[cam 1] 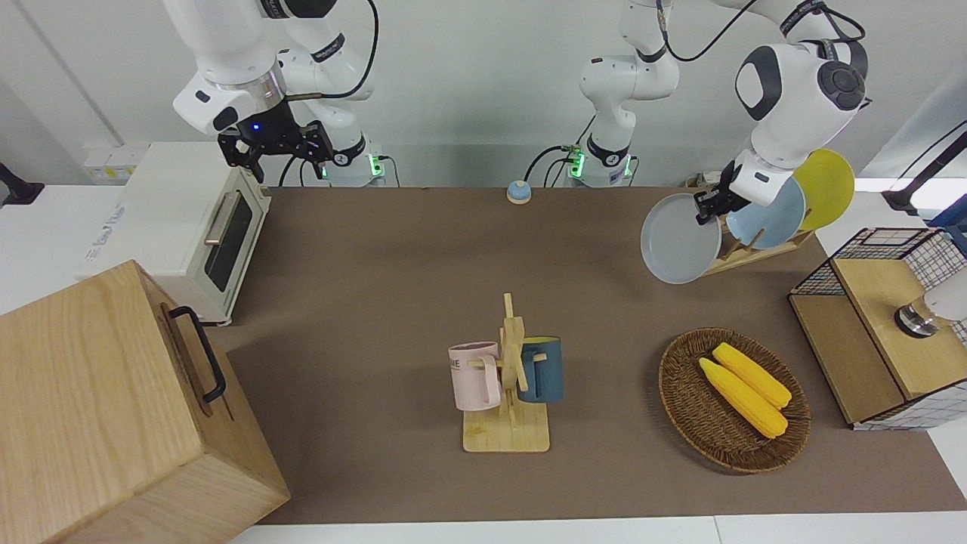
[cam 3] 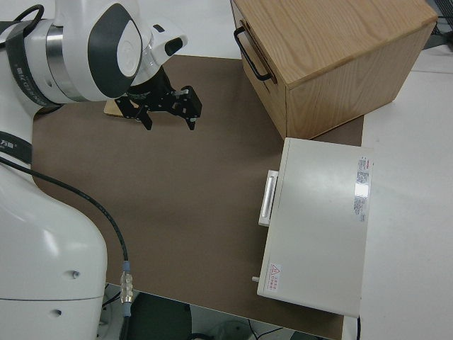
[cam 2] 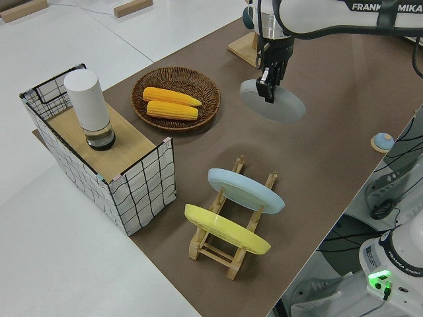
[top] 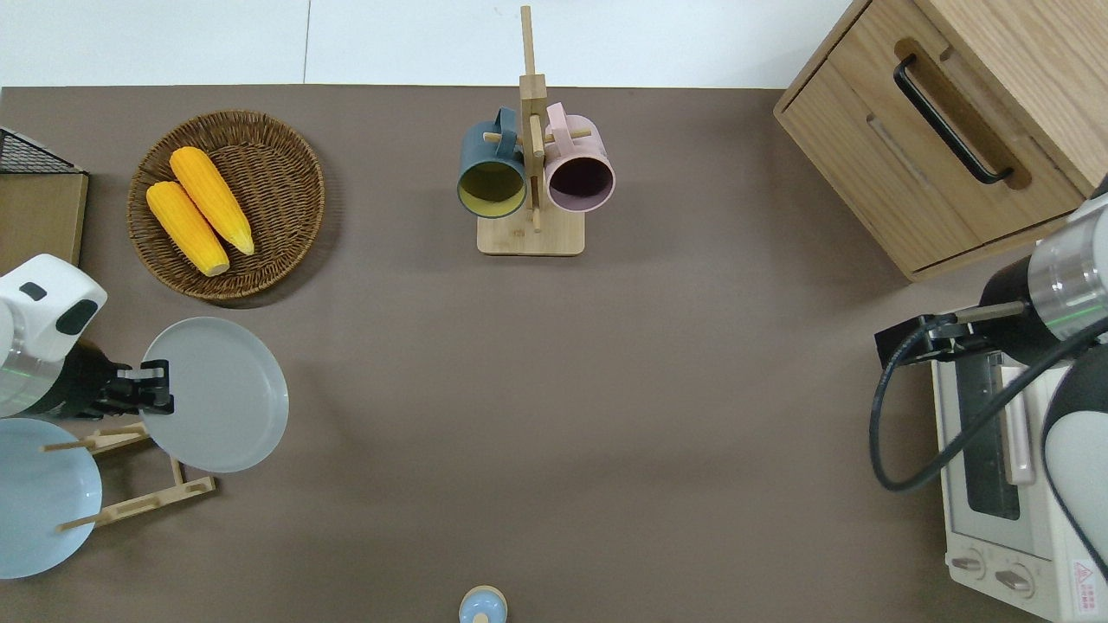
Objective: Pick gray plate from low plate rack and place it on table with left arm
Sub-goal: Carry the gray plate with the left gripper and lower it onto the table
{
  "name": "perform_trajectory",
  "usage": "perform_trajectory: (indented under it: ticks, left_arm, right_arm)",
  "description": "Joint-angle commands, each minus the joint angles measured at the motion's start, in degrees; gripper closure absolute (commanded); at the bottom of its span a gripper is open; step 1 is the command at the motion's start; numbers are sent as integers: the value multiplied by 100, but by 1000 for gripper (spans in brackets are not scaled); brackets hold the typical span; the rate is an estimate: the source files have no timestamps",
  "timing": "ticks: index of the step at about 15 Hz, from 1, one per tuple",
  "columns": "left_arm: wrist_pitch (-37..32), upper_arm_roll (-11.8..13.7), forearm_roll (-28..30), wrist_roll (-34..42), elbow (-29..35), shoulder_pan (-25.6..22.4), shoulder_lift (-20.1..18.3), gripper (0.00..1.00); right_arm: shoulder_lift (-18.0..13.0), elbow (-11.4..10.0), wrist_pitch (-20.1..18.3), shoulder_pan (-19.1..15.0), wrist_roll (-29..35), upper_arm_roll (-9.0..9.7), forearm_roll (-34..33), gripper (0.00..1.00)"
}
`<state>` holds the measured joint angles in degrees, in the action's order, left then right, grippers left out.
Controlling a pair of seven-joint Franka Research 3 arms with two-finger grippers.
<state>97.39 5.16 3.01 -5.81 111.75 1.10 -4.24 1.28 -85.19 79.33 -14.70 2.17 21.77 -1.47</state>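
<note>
- Gray plate (top: 221,407) is found clear of the low plate rack (top: 138,484), gripped at its rim by the left gripper (top: 149,387) and carried in the air, tilted, over bare table (top: 554,433) just beside the rack.
- Left gripper is judged clenched on the plate's rim; the plate hangs from it in the left side view, with nothing else supporting it.
- Right gripper (cam 3: 190,106) is seen with its fingers spread and nothing between them; that arm is parked.
- Progress, as judged: the pick from the rack is done. Lowering the plate flat onto the tabletop and releasing it are not yet done.
- Plates counted: three. One gray, held; one sky-blue plate (cam 2: 246,189) and one yellow plate (cam 2: 225,228), both leaning in the rack.
- Racks counted: one low plate rack, and one taller mug stand (cam 1: 508,393) carrying two mugs, a pink mug (cam 1: 474,375) and a dark blue mug (cam 1: 542,369).
- Also counted: one wicker basket (cam 1: 684,423) holding two corn cobs (cam 1: 744,389), one wooden cabinet (cam 1: 113,408), one toaster oven (cam 1: 189,227), one wire crate (cam 2: 132,191) bearing one white cylinder (cam 2: 87,105), and one small blue-topped bell (cam 1: 518,192).
</note>
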Motion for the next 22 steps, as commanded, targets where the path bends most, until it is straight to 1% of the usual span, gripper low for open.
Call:
perform_trajectory:
  ticks: [1, 3, 6, 9, 11, 13, 17, 18, 19, 20, 21, 22]
  left_arm:
    - [771, -103, 533, -122, 505, 22, -60, 1000]
    - [1254, -190, 762, -122, 821, 31, -77, 1000]
    - [2045, -401, 771, -122, 1322, 31, -147, 1000]
    - [2477, -446, 780, -122, 1709, 39, -296, 1000]
    - [2636, -498, 772, -122, 1938, 48, -358, 1000]
    - [2637, -507, 754, -113, 2087, 48, -350, 1000]
    - [2610, -525, 701, -113, 2237, 48, -183, 1000]
    - [2567, -525, 701, -104, 2237, 39, -165, 959]
    - [2540, -525, 701, -104, 2237, 39, -157, 880]
    - [2531, -525, 701, -113, 2237, 31, -156, 662]
    - [2531, -508, 701, -156, 2237, 31, -156, 353]
    - [2531, -525, 692, -235, 2211, 31, -156, 275]
  right_arm:
    - [-14, 55, -84, -147, 73, 134, -38, 17]
    - [-14, 55, -84, -147, 73, 134, -38, 17]
    - [-14, 55, -84, -147, 73, 134, -38, 17]
    - [-14, 55, -84, -147, 73, 134, -38, 17]
    - [-14, 55, -84, -147, 73, 134, -38, 17]
    - [-14, 55, -84, -147, 73, 134, -38, 17]
    - [-14, 55, -84, -147, 73, 134, -38, 17]
    - [-14, 55, -84, -147, 73, 134, -38, 17]
    - [-14, 55, -84, -147, 73, 134, -38, 17]
    - [-14, 55, -84, -147, 73, 134, -38, 17]
    - [-14, 55, -84, -147, 73, 134, -38, 17]
    - [-14, 55, -84, -147, 73, 134, -38, 17]
